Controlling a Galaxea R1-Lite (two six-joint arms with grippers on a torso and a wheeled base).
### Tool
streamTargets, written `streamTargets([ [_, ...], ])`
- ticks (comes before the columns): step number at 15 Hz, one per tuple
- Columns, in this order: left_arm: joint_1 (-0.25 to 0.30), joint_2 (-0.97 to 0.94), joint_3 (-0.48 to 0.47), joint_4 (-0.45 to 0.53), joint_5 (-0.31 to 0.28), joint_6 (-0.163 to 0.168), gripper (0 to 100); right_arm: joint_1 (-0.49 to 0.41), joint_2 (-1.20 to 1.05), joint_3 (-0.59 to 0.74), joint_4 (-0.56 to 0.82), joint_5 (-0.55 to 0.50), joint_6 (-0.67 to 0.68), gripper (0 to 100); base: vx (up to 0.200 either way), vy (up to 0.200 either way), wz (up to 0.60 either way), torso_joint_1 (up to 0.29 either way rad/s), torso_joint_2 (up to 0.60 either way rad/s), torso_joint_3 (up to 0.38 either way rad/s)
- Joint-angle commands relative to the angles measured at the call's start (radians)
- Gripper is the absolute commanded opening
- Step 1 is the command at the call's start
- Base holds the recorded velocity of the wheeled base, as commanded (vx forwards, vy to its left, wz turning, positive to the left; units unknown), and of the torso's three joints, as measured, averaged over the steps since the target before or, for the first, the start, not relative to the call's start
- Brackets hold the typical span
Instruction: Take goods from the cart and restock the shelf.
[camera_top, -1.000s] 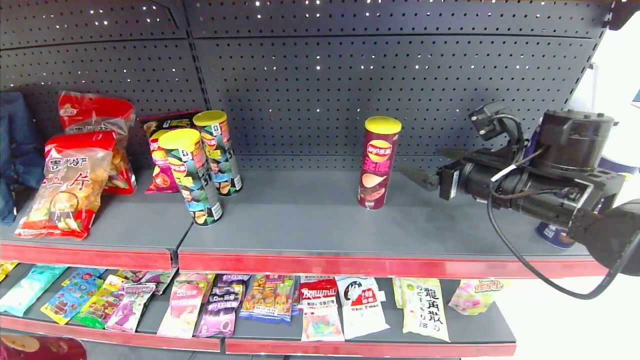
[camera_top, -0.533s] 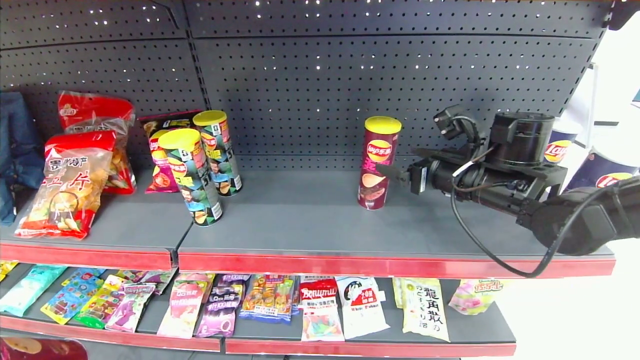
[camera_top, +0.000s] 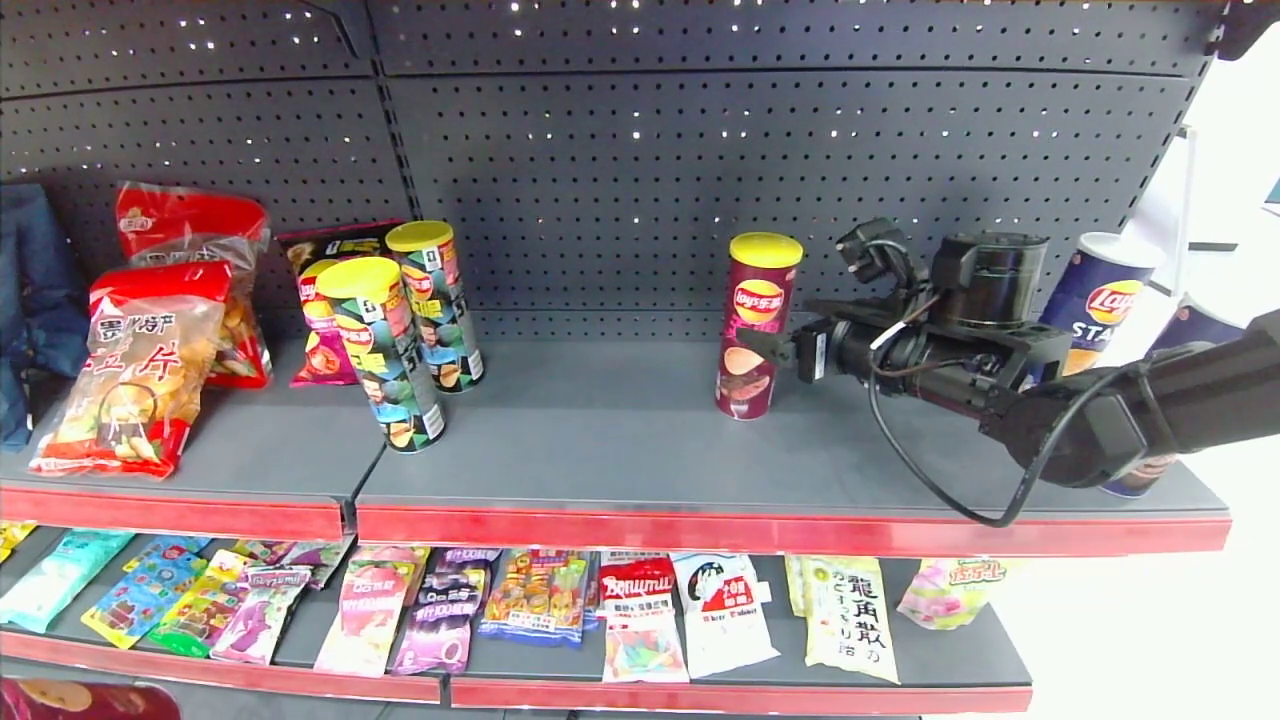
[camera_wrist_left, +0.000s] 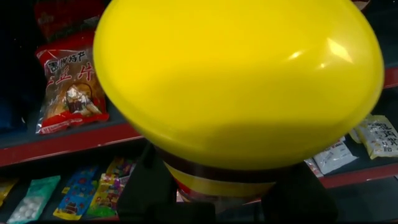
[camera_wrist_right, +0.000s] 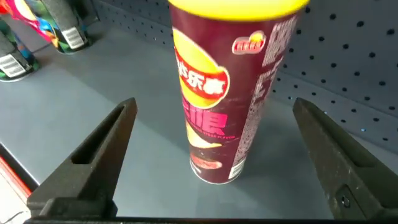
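- Black fingers (camera_wrist_right: 93, 155) of the right gripper (camera_wrist_right: 214, 106) stand wide, one on each side of the maroon can (camera_wrist_right: 224, 112) and clear of its wall.
- That can stands upright on the grey shelf (camera_top: 620, 440), near the pegboard back, with bare shelf around it.
- Dark fingers of the left gripper (camera_wrist_left: 221, 196) are closed on the body of a second can (camera_wrist_left: 217, 183), whose yellow lid (camera_wrist_left: 236, 74) faces the wrist camera. It is held out in front of the shelving, not yet on it.
- Further along the shelf, two patterned cans (camera_top: 400, 330) stand close together to the left and blue cans (camera_top: 1095, 295) stand at the right end.
- Judged step: reaching to grasp. The maroon can is about to be gripped.
- The right arm needs to move on in to the can with the fingers kept wide, then close them on it, since a tall can tips at a light brush.
- The left arm's can then needs an upright landing on bare shelf beside the maroon one.
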Motion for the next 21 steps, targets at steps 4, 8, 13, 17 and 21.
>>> streamTargets([
  [4, 0.000, 0.003, 0.000, 0.000, 0.000, 0.000, 0, -0.013, 0.041, -0.055, 0.000, 0.068, -0.002, 100, 0.000, 0.000, 0.00, 0.000, 0.00, 0.000],
  [8, 0.000, 0.001, 0.002, 0.000, 0.000, 0.000, 0, -0.016, 0.067, -0.096, 0.000, 0.137, -0.002, 100, 0.000, 0.000, 0.00, 0.000, 0.00, 0.000],
  [13, 0.000, 0.001, 0.006, 0.000, 0.000, 0.000, 0, -0.038, 0.124, -0.165, 0.002, 0.147, -0.008, 100, 0.000, 0.000, 0.00, 0.000, 0.00, 0.000],
  [17, 0.000, 0.001, 0.014, 0.000, -0.001, 0.000, 0, -0.052, 0.158, -0.205, 0.005, 0.147, -0.008, 100, 0.000, 0.000, 0.00, 0.000, 0.00, 0.000],
  [21, 0.000, 0.001, 0.020, 0.000, -0.001, 0.000, 0, -0.049, 0.170, -0.243, 0.011, 0.147, -0.008, 100, 0.000, 0.000, 0.00, 0.000, 0.00, 0.000],
])
